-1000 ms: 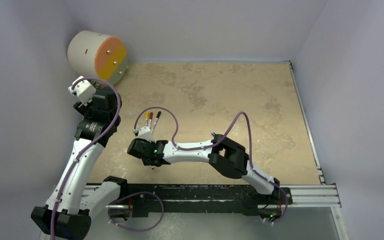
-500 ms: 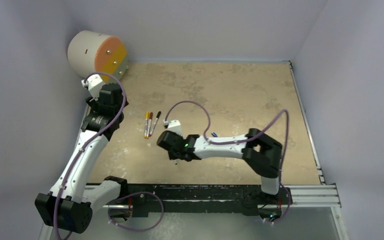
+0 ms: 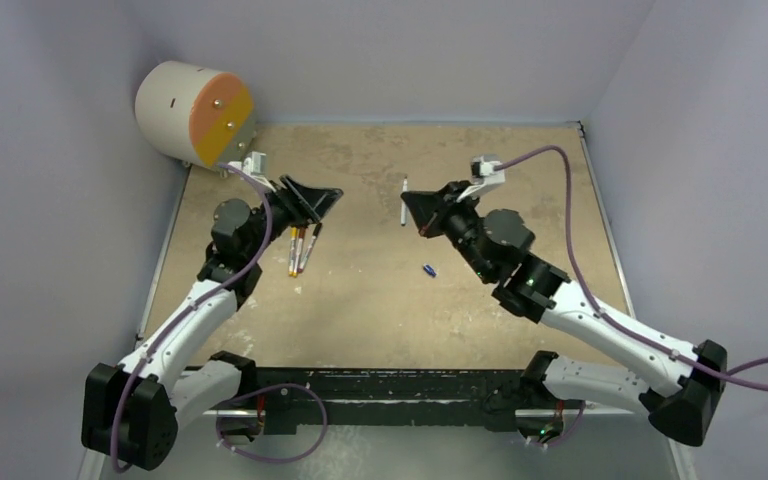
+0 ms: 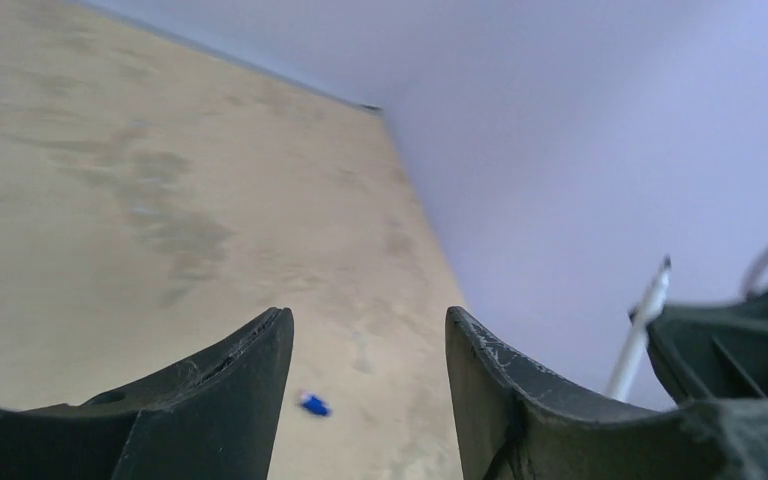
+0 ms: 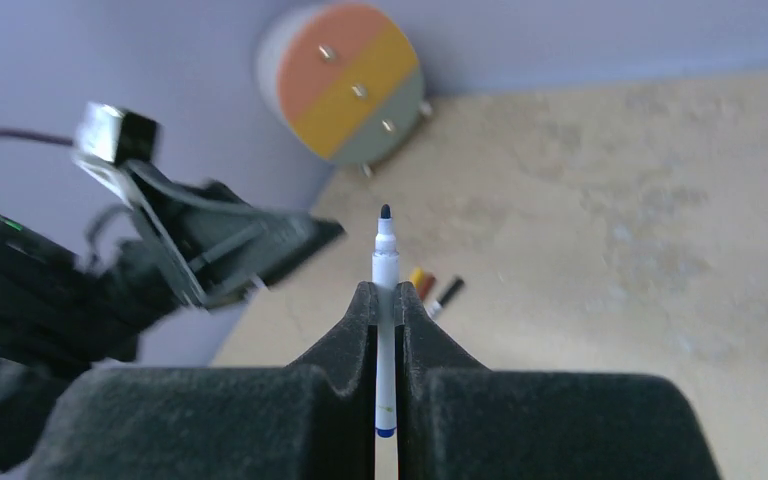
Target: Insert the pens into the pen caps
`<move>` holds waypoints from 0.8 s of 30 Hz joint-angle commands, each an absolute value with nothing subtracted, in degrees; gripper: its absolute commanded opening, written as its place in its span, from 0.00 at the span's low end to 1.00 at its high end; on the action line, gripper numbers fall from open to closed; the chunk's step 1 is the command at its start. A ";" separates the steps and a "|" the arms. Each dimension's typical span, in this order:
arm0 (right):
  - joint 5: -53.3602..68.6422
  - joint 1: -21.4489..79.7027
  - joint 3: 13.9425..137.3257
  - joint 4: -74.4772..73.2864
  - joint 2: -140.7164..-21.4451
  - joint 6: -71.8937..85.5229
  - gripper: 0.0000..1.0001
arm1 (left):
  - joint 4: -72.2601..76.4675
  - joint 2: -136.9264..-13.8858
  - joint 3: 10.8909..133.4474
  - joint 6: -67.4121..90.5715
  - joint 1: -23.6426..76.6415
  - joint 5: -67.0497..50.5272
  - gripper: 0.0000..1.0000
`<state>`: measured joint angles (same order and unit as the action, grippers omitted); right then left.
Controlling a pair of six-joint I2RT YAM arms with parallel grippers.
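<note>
blue cap (image 3: pixel 428 269): lies alone on the table (image 3: pixel 520 180), nearest the robot, touched by neither claw.
three pens (image 3: pixel 300 250): lie side by side on the table, left of the cap and a little farther back. Their far ends show yellow, red-brown and black, probably caps already on, though the view is too small to be sure.
left gripper (image 4: pixel 368 330): raised just beyond those pens, jaws spread with nothing between them, facing across to the other claw.
right gripper (image 5: pixel 385 295): raised opposite, fingers clamped on the fourth pen.
fourth pen (image 5: pixel 385 255): gripped along its shaft, roughly upright, dark tip bare, off the table and well apart from the blue cap.
drum (image 3: pixel 195 112): far left corner, orange and yellow face. It seems to play no part in the task.
step: the last pen is up in the air and its cap is not yet fetched.
next move: likely the left gripper reaches across to the raised pen and takes it from the right gripper, while the blue cap stays on the table. The cap is tiny, so a small offset could miss it or flick it away.
</note>
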<state>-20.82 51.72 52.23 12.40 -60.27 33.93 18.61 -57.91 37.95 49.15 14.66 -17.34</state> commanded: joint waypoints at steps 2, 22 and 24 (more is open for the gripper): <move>-13.05 49.87 51.23 29.17 -55.69 24.84 0.00 | 54.49 -58.60 35.83 59.78 23.62 -32.49 0.56; 2.53 48.99 51.95 38.83 -53.79 27.41 0.00 | 73.20 -65.34 40.16 62.06 33.35 -38.07 0.54; 3.43 49.03 52.09 39.22 -54.25 27.67 0.00 | 72.41 -66.40 41.33 60.78 34.55 -38.14 0.54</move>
<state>-0.25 49.30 52.01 34.00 -54.28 26.44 72.93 -64.88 37.54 65.10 32.62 -37.74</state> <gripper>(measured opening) 0.024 0.541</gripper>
